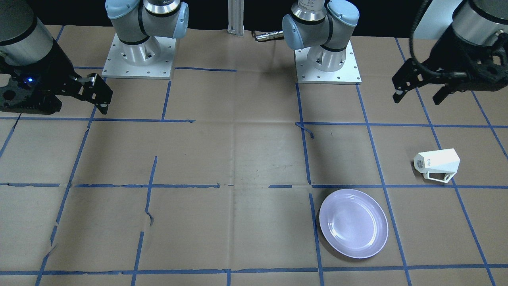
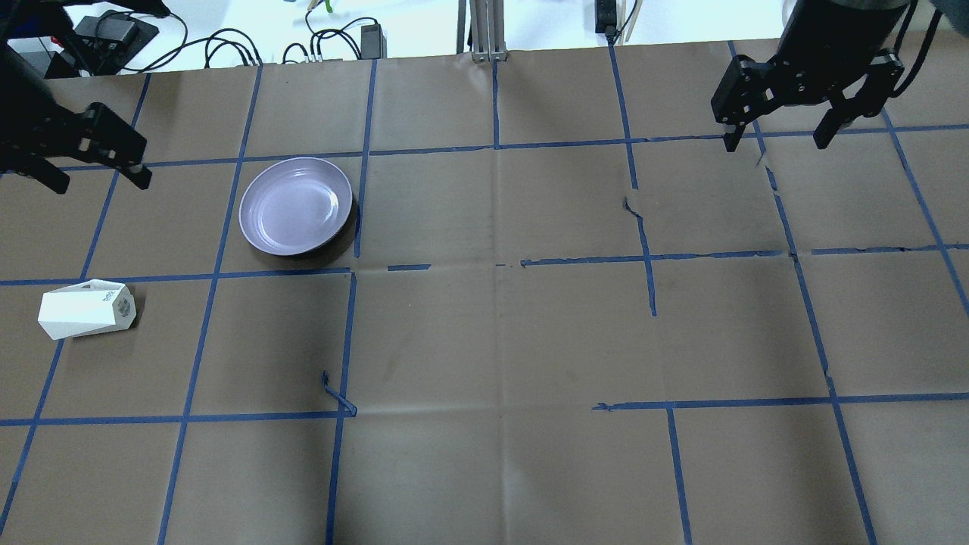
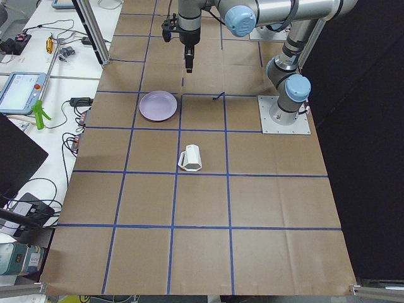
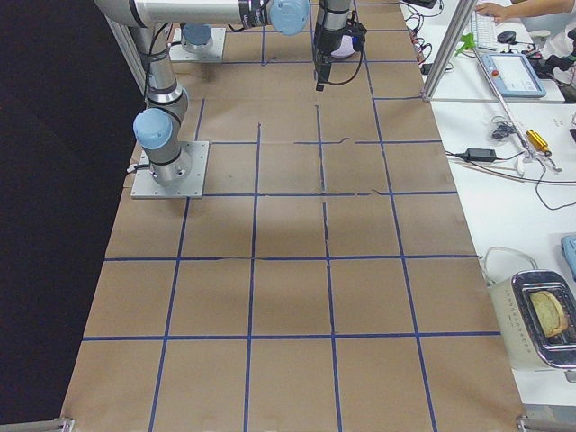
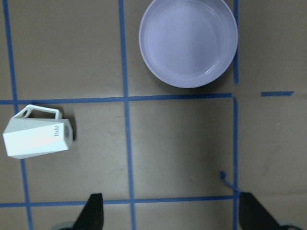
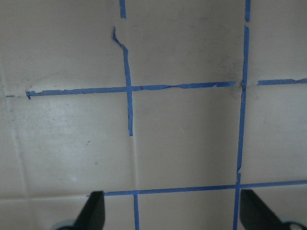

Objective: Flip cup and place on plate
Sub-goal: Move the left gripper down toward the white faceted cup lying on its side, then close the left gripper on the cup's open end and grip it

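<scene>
The white faceted cup (image 2: 87, 310) lies on its side near the table's left end, printed base toward the table's middle, handle toward the far side. It also shows in the front view (image 1: 436, 161), the left side view (image 3: 190, 158) and the left wrist view (image 5: 38, 139). The lavender plate (image 2: 295, 206) sits upright and bare, farther out and to the right of the cup, as also seen from the front (image 1: 353, 223) and the left wrist (image 5: 188, 42). My left gripper (image 2: 97, 182) hangs open and empty high above the table, to the right of the cup. My right gripper (image 2: 774, 142) hangs open and empty over the far right.
The brown paper table cover (image 2: 500, 341) carries a blue tape grid with torn bits. Both arm bases (image 1: 139, 55) (image 1: 327, 59) stand at the robot's edge. Cables and electronics (image 2: 227, 45) lie beyond the far edge. A toaster (image 4: 540, 315) stands on a side bench.
</scene>
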Tool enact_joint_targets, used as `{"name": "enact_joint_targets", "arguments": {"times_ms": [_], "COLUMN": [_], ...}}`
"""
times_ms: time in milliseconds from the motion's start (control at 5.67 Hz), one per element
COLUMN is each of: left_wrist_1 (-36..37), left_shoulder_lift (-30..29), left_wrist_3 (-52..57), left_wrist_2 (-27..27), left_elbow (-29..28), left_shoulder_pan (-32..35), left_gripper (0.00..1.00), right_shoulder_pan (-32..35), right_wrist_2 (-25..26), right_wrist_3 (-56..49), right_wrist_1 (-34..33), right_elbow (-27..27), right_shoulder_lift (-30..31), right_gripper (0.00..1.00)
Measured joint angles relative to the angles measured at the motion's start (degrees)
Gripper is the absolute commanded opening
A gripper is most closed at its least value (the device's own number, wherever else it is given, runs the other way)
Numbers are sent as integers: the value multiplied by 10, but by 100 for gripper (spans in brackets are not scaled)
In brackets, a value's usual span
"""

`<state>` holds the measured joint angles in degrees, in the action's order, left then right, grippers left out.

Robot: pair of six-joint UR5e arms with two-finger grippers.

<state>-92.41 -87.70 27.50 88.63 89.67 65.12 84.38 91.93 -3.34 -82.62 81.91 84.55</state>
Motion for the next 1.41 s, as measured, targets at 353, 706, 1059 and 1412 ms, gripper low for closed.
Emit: {"name": "enact_joint_targets", "arguments": {"times_ms": [353, 706, 1059, 1412], "left_wrist_1": [2, 6, 8, 23], "left_shoulder_lift": [-37, -98, -186, -264], "left_wrist_3": [158, 225, 304, 323], "left_wrist_2": [-3, -57, -139, -191], "left_elbow": [4, 1, -11, -17], "left_shoulder_pan": [-149, -240, -289, -313], "left_gripper": [98, 98, 98, 96], "right_shoulder_pan": [0, 0, 0, 0], "right_wrist_2": [0, 0, 0, 0], "right_wrist_3": [0, 0, 0, 0], "right_wrist_1": [0, 0, 0, 0], "right_elbow": [0, 0, 0, 0], "right_shoulder_lift": [0, 0, 0, 0], "right_gripper": [100, 100, 100, 100]}}
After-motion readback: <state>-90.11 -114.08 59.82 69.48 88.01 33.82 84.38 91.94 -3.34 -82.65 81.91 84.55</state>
